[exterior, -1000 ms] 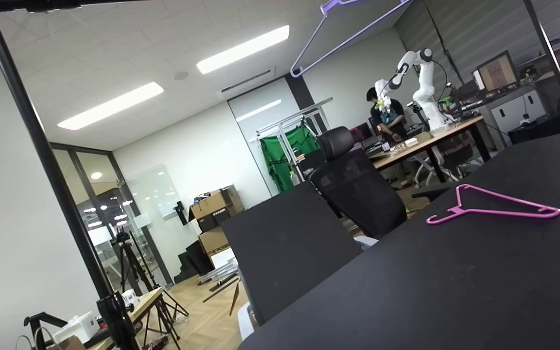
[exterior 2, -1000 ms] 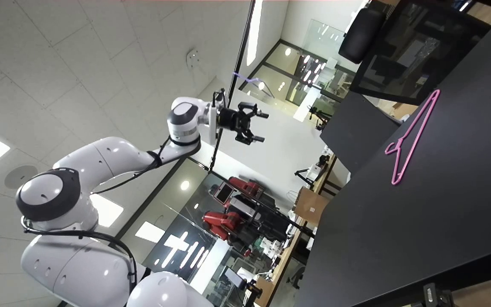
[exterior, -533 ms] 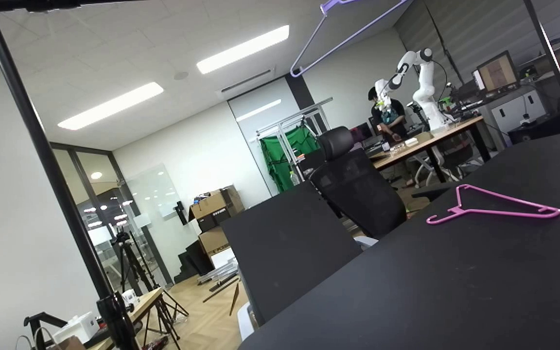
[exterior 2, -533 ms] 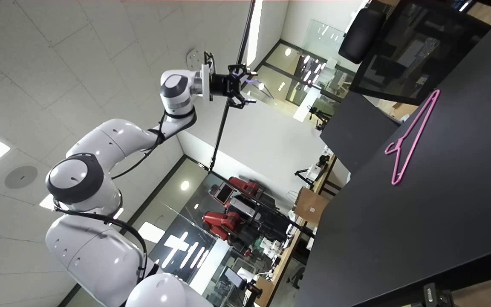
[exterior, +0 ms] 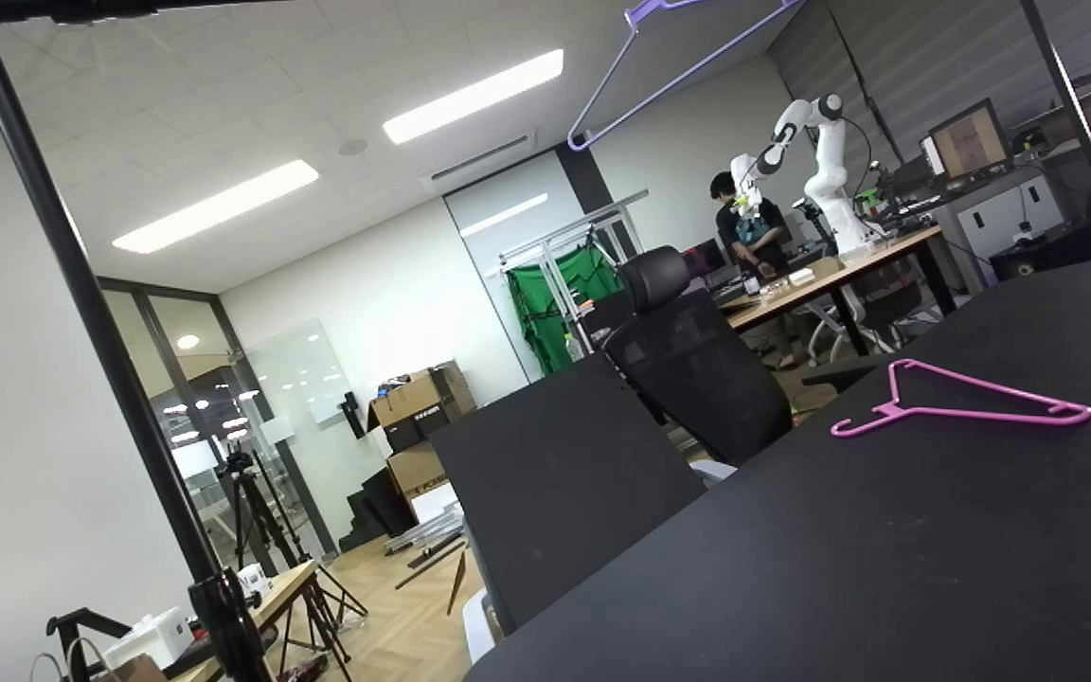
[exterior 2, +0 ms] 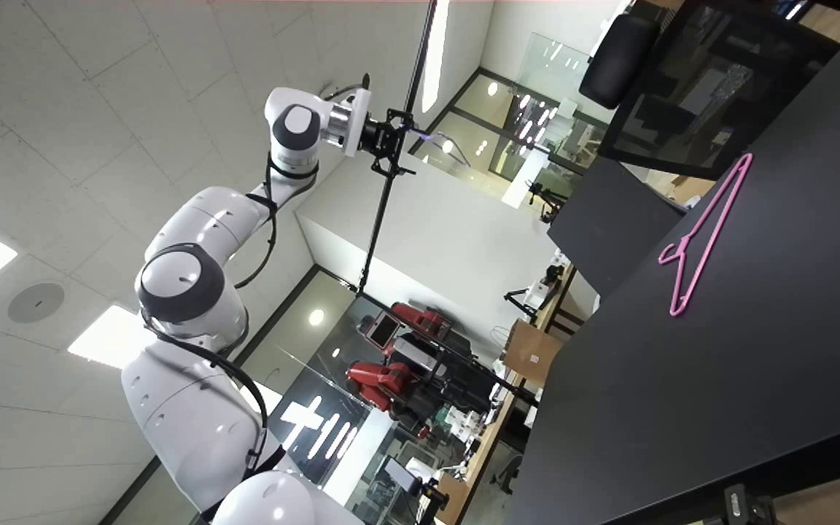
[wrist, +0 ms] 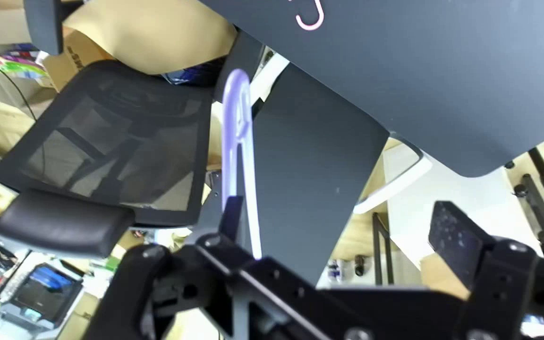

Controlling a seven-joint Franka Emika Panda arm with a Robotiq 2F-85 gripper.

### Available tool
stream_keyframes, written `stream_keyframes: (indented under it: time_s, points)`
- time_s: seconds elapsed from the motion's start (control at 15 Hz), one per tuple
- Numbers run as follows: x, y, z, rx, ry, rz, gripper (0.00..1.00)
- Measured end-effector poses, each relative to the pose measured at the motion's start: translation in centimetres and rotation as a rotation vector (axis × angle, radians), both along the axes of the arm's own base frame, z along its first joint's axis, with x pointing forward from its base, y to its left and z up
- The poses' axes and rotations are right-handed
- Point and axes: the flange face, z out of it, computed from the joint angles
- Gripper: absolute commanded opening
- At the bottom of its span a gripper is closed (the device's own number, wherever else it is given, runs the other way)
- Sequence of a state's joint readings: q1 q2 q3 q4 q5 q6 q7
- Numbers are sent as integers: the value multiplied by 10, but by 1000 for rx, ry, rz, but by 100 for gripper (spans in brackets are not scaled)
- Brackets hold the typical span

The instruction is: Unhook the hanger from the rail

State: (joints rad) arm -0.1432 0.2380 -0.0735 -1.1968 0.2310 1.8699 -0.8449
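The lavender hanger (wrist: 229,146) hangs close by the gripper (wrist: 338,208), nearer to one of its fingers than to the other. In the wrist view that finger covers part of the thin frame, and I cannot tell whether they touch. In an exterior view, the hanger's upper end runs up to the black rail (exterior 2: 382,208) right beside the gripper, but the hook itself cannot be made out.

The gripper's jaws stand wide apart, with nothing grasped. As I judge it, the reach is nearly done; closing on the hanger, lifting the hook clear and carrying it off the rail are all left. A small sideways shift may be needed first, to bring the frame between the fingers.

Well below the gripper, a pink hanger (exterior: 991,415) lies on the dark table (exterior: 792,568), apparently no part of this job.
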Motion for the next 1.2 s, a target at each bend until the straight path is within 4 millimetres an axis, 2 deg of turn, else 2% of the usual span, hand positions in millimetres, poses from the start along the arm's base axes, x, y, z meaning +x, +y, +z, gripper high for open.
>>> stream_keyframes:
  time_s: [0.33, 1.0, 1.2]
  points:
    - [21, 0, 0, 26, 10, 48, 100]
    - [22, 0, 2, 24, 5, 49, 100]
    - [27, 2, 1, 16, -23, 63, 100]
